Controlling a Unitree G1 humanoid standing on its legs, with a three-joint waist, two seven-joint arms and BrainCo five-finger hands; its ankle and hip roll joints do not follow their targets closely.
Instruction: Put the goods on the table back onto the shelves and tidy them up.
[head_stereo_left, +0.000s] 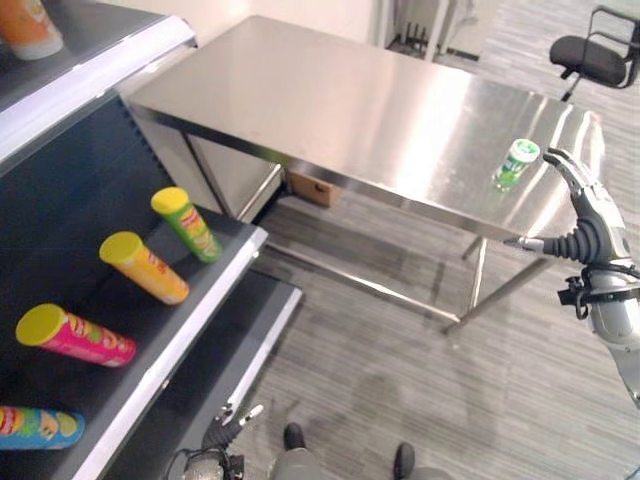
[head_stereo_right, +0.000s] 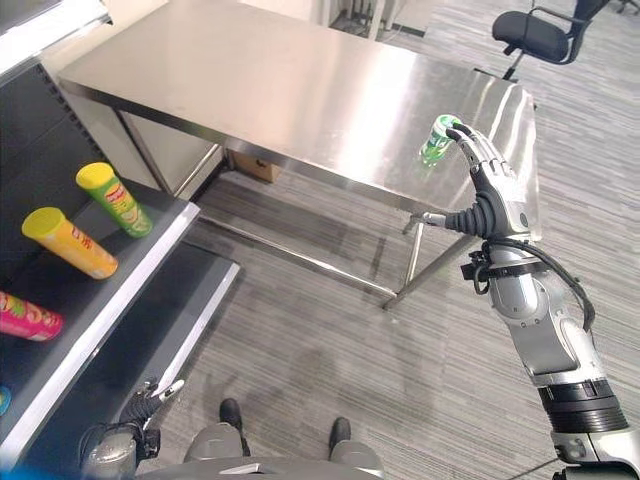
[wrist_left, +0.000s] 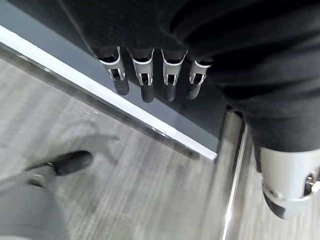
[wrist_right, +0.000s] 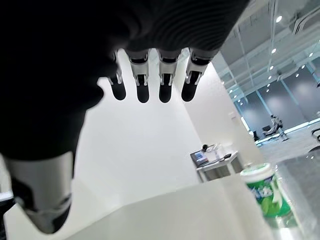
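- Grey striped carpet (head_stereo_left: 380, 380) runs under a stainless steel table (head_stereo_left: 340, 110), and a dark shelving unit with white-edged shelves (head_stereo_left: 175, 330) stands at the robot's left.
- On the table, near its right-hand end, stands a small green bottle with a white cap (head_stereo_left: 516, 163), upright; it has a white-and-green label.
- Right hand (head_stereo_right: 493, 200) is raised beside the table's right end, palm side toward the bottle, its fingers (head_stereo_right: 472, 140) straight and reaching up beside the cap, its thumb sticking out sideways, well apart from them.
- From the head views the fingertips overlap the bottle, but in the right wrist view the bottle stands clear of the hand, so the hand holds nothing and does not seem to touch it.
- Left hand (head_stereo_left: 232, 428) hangs low beside the lowest shelf edge; in its wrist view the fingers (wrist_left: 145, 82) lie straight in a row with nothing between them and the thumb.
- Four tall snack cans stand upright on the middle shelf: a green can with a yellow lid (head_stereo_left: 186, 223), an orange-yellow can (head_stereo_left: 143, 266), a pink can (head_stereo_left: 75, 335) and a blue can (head_stereo_left: 38, 427), side by side but apart.
- An orange can (head_stereo_left: 28, 28) sits on the top shelf.
- A black office chair (head_stereo_left: 592, 55) stands beyond the table's far right corner, and a cardboard box (head_stereo_left: 312, 187) lies under the table.
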